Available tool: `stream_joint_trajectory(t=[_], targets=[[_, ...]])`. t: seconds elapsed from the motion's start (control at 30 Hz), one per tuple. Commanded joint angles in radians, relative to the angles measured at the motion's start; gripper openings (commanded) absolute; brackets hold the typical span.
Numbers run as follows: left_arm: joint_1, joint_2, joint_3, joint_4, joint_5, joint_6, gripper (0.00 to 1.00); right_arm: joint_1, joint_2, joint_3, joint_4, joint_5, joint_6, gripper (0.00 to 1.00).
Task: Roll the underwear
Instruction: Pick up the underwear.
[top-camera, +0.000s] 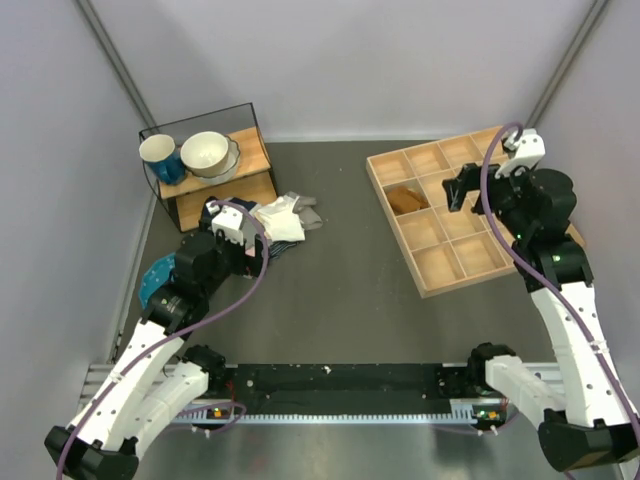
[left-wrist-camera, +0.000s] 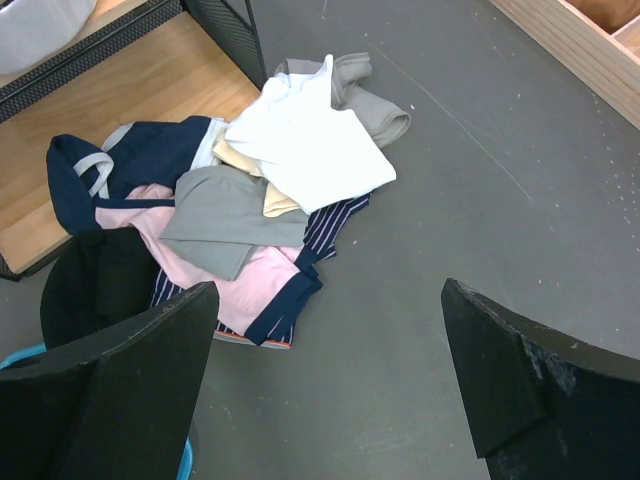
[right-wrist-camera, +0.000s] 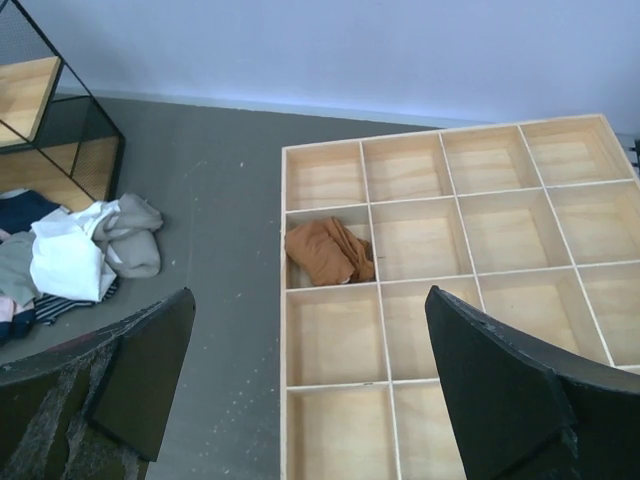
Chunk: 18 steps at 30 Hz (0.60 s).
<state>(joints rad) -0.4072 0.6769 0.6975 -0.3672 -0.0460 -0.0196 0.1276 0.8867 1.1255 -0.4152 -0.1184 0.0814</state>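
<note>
Tray with brown underwear in one compartment, bowl on shelf

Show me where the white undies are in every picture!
Top external: the white undies lie on top of the clothes pile, left of the middle.
Left wrist: upper middle, on top of the pile.
Right wrist: far left edge.
Shared landmark: the black-framed wooden shelf right beside the pile.
</note>
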Motion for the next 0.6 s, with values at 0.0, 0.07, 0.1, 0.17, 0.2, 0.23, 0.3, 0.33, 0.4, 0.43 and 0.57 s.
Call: stream_joint_trajectory(t=[0.0,0.07,0.1,0.17,0.2,0.23,0.3,0.33,0.4,0.43,0.57], targets=[[0.005,-0.007,-0.006,0.033,-0.009,-0.013,0.99,-0.009,0.020,-0.006,0.064,-0.096,-0.003,0.99],[0.005,-0.010,-0.007,0.039,0.009,-0.023,0.99,-0.009,0.050,-0.018,0.067,-0.342,-0.113,0.99],[0.005,-0.008,-0.009,0.043,0.021,-0.023,0.99,-0.009,0.073,-0.039,0.069,-0.450,-0.150,0.99],[0.008,-0.004,-0.009,0.047,0.075,-0.029,0.99,-0.008,0.113,-0.055,0.070,-0.737,-0.229,0.99],[0.011,0.000,-0.007,0.053,0.081,-0.042,0.99,-0.008,0.159,-0.070,0.084,-0.786,-0.226,0.99],[0.022,0.007,-0.007,0.057,0.090,-0.057,0.99,-0.008,0.176,-0.078,0.110,-0.829,-0.213,0.99],[0.063,0.019,-0.009,0.094,0.163,-0.106,0.99,-0.008,0.210,-0.098,0.119,-0.827,-0.222,0.99],[0.089,0.045,-0.012,0.117,0.202,-0.132,0.99,-0.008,0.215,-0.110,0.136,-0.804,-0.236,0.99],[0.172,0.099,-0.016,0.177,0.334,-0.229,0.99,-0.008,0.215,-0.163,0.159,-0.793,-0.244,0.99],[0.189,0.172,-0.016,0.198,0.360,-0.258,0.99,-0.008,0.206,-0.183,0.171,-0.790,-0.261,0.99],[0.211,0.419,0.042,0.235,0.347,-0.365,0.96,-0.008,0.184,-0.248,0.182,-0.748,-0.308,0.99]])
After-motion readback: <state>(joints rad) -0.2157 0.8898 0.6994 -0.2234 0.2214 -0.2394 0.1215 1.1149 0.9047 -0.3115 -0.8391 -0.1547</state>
